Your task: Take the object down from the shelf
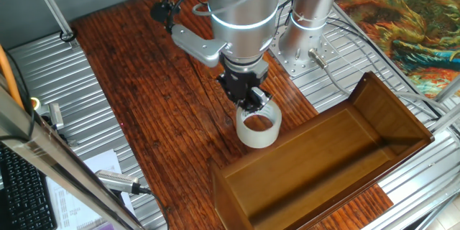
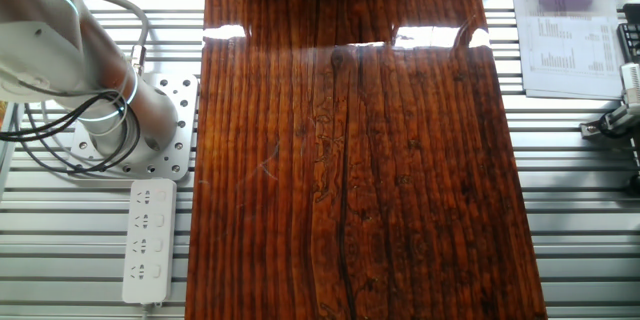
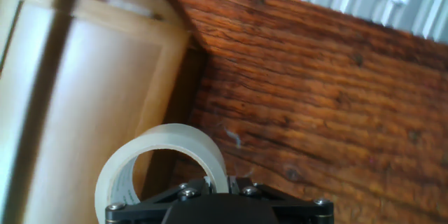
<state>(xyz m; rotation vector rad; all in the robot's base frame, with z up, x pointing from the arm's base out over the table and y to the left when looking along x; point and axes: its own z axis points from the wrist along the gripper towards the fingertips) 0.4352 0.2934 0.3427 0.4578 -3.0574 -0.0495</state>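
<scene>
Tape beside the shelf, in the claw.
The claw (image 1: 253, 103) is clamped on the tape (image 1: 258, 128) just outside the shelf (image 1: 392, 100), over the desk (image 1: 151, 93).

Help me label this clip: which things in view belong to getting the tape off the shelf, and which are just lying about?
Part of the job:
- tape roll, held in the claw
- wooden shelf
- tabletop, where the roll may be set down

Just lying about:
- power strip
- printed sheet
- keyboard
- patterned cloth

Pincer (image 1: 253, 102) tips hidden by housing, shelf (image 3: 84, 98) blurred, cropped
</scene>
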